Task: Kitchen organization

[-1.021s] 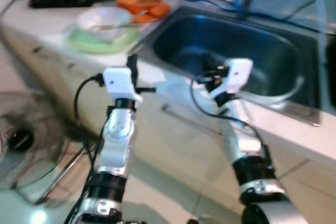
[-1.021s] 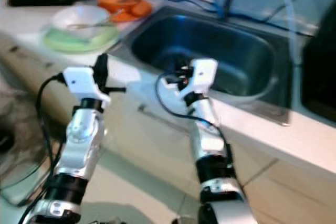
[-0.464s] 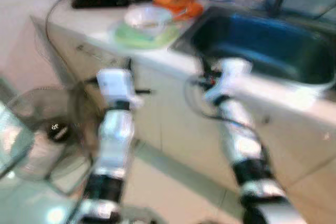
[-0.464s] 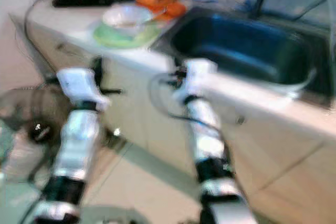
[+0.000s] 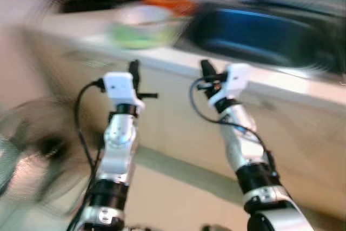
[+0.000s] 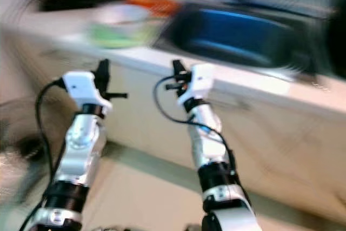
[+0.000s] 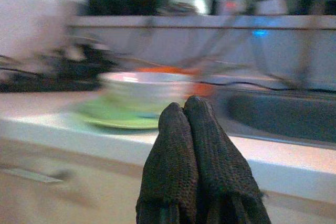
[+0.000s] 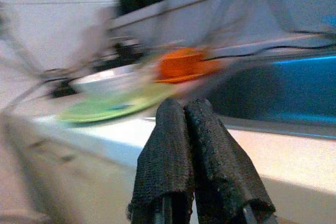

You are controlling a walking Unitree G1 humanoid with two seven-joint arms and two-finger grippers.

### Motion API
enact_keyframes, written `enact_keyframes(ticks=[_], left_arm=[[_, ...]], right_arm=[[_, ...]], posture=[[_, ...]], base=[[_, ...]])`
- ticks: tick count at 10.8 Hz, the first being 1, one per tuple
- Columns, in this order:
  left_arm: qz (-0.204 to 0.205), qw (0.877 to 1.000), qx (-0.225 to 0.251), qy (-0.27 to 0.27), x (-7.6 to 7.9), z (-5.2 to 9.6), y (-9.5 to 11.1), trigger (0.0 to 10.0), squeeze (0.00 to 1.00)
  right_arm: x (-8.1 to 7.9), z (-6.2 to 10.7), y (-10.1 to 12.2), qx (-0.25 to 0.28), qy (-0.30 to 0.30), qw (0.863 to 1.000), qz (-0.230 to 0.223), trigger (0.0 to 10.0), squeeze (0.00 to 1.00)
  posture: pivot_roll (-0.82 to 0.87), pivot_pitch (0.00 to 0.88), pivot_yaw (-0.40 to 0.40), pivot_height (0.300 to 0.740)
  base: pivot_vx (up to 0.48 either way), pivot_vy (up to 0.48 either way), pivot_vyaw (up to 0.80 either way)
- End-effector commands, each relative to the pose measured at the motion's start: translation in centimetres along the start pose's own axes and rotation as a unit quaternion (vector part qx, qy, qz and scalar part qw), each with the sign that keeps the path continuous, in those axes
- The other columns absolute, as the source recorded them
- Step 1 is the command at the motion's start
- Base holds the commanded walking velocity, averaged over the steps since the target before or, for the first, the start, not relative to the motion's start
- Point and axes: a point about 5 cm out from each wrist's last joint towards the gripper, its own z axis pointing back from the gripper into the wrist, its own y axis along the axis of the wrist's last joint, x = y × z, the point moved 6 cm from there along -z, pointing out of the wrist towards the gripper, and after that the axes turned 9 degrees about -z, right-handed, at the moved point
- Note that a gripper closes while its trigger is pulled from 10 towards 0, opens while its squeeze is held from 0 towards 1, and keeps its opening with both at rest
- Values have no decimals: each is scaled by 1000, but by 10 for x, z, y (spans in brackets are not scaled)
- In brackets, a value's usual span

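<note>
Since half a second ago the camera has swung; the bench (image 5: 162, 58) sits higher. Left pincer (image 7: 195, 124) and right pincer (image 8: 190, 124), both closed and empty, hover in front of its edge. Bowl (image 7: 144, 88) on green plate (image 7: 113, 119) awaits approach; next move likely needs reaching forward.

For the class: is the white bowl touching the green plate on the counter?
Touching. In the left wrist view the white bowl sits on the green plate, with no gap between them.
</note>
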Motion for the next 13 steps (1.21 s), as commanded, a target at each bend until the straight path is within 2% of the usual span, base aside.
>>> enact_keyframes(ticks=[1,6,9,10,13], left_arm=[[4,1000,5,-10,4,-2,5,10000,0],[-6,1000,18,13,-7,-3,11,10000,0],[-14,1000,14,21,-12,-3,9,10000,0],[-14,1000,16,20,-11,-3,10,10000,0],[-14,999,22,21,-11,-4,12,10000,0]], right_arm=[[1,-1,2,-1,-2,1000,0,10000,0],[-1,-1,2,2,3,1000,1,10000,0],[-8,0,4,8,23,1000,15,10000,0],[-9,0,3,8,25,1000,14,10000,0],[-9,0,2,8,22,1000,2,10000,0]], posture=[[43,38,18,740],[46,40,17,740],[43,32,21,740],[44,30,22,740],[47,18,23,740]], base=[[0,0,-800],[0,0,0],[341,0,206],[424,0,619],[450,0,0]])
